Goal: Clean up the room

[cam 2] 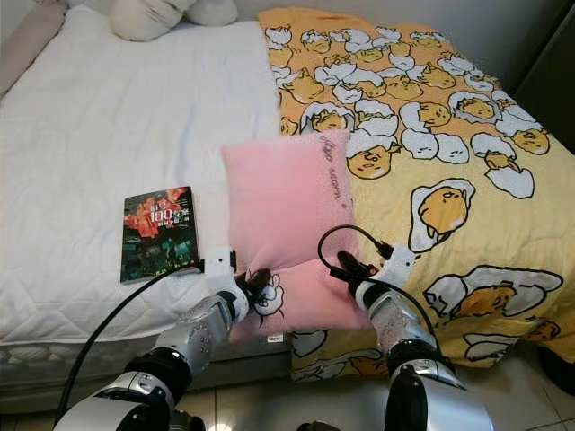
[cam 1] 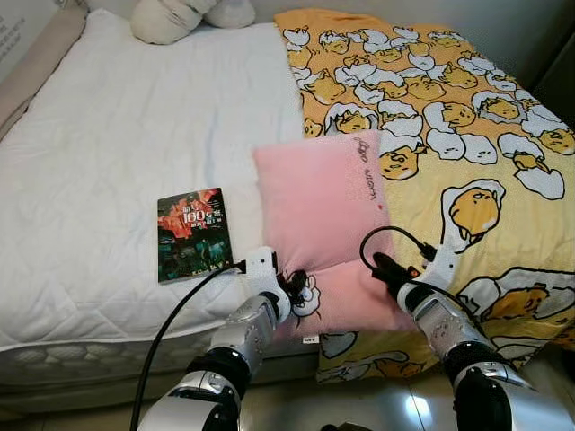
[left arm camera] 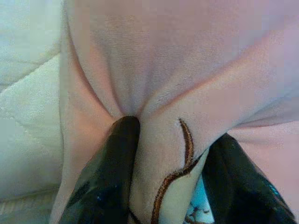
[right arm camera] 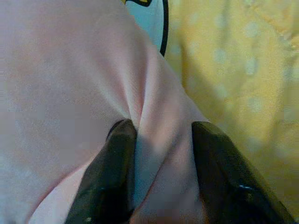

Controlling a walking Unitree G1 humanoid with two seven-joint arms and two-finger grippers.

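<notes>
Both grippers clamp the pillow: the left gripper (cam 1: 289,289) pinches a fold at its left side, the right gripper (cam 1: 384,269) pinches a fold at its right side. Pink, the pillow lies on the bed (cam 1: 108,135), straddling the yellow blanket's (cam 1: 467,135) edge. Left of the pillow lies a book (cam 1: 192,233), close beside it but apart, on the white mattress.
</notes>
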